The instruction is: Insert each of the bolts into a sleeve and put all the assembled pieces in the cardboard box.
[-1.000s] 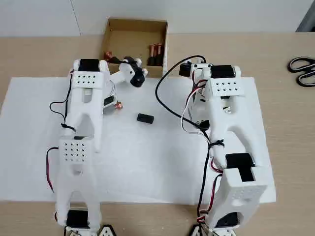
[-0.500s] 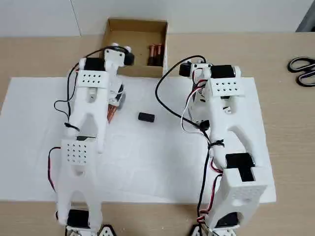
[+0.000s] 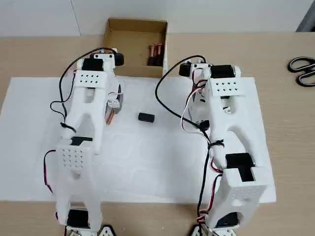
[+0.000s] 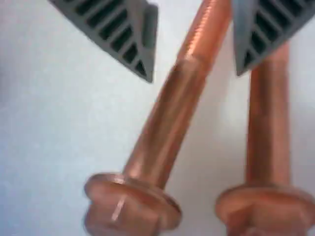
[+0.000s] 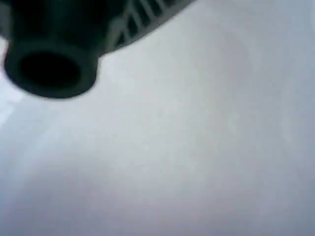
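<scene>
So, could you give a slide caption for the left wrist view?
Open left gripper straddles one copper bolt lying beside a second bolt on white paper.

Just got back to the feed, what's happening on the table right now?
The left gripper hangs open around one copper bolt, a second bolt beside it on the white sheet. The right gripper holds a black sleeve. A spare sleeve lies between the arms, and assembled pieces sit in the cardboard box.
</scene>
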`<state>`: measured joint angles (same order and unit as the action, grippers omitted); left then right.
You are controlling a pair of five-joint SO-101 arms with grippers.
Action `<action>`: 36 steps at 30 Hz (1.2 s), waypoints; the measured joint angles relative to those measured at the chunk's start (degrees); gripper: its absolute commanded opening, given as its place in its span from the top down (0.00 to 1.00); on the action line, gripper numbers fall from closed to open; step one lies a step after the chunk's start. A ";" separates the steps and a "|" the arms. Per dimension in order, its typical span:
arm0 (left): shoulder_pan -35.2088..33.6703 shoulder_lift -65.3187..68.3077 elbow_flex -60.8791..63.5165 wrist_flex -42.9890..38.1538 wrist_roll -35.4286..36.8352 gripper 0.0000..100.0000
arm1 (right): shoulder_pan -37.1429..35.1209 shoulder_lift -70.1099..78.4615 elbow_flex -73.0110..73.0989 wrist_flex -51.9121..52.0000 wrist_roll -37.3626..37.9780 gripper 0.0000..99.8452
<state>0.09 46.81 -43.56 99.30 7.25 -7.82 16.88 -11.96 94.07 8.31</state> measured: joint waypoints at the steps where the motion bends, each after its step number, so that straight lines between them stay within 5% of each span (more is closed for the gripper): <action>1: 0.00 0.00 -0.44 0.00 0.00 0.90 | -0.26 0.00 0.00 0.00 0.00 1.00; 15: -3.52 0.00 -5.89 -0.18 -12.22 0.90 | -0.53 0.00 0.00 0.00 0.00 1.00; 36: -3.52 0.00 6.15 -16.00 -13.10 0.90 | -0.53 0.00 0.00 0.00 0.00 1.00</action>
<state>-3.43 46.81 -37.41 83.30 -5.85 -8.35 16.88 -11.96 94.07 8.31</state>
